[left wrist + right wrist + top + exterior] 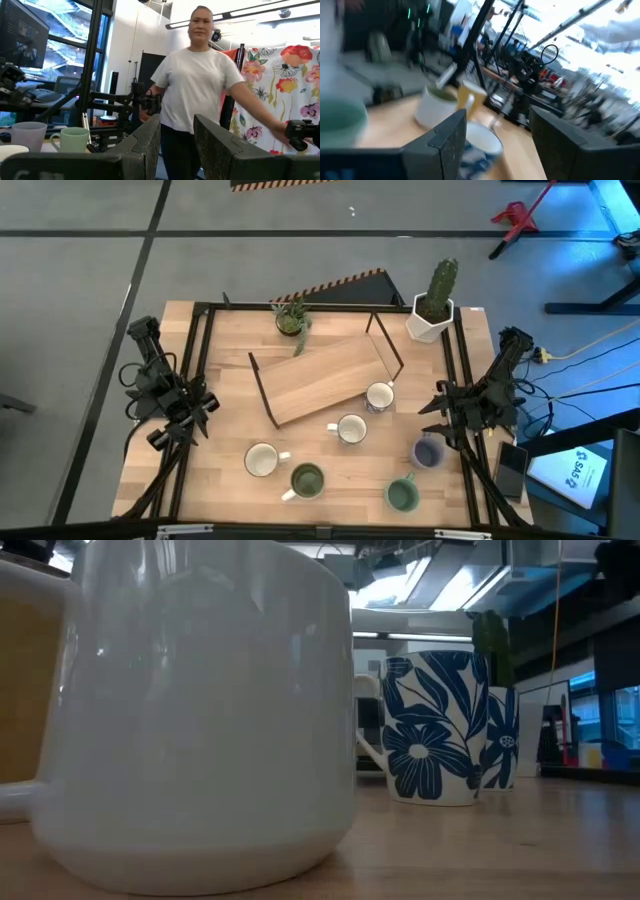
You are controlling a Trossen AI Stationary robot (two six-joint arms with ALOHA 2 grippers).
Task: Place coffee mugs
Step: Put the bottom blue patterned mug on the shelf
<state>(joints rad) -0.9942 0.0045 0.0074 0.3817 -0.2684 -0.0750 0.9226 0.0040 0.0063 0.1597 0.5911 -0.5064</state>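
White mug point(190, 710) (cropped) hides most behind.

Robot body, as seen: 2 arms, both black throughout, built of slim jointed segments with bulkier blocky housings near the wrists. Left arm point(165, 395) and right arm point(480, 400) match in build. Each carries black cable runs along its links. Left gripper point(177, 145): 2 dark, flat-faced fingers point(145, 145) with a grainy, speckled surface and squared edges. Right gripper point(497, 142): the same dark wedge-shaped fingers point(447, 135), matte finish.
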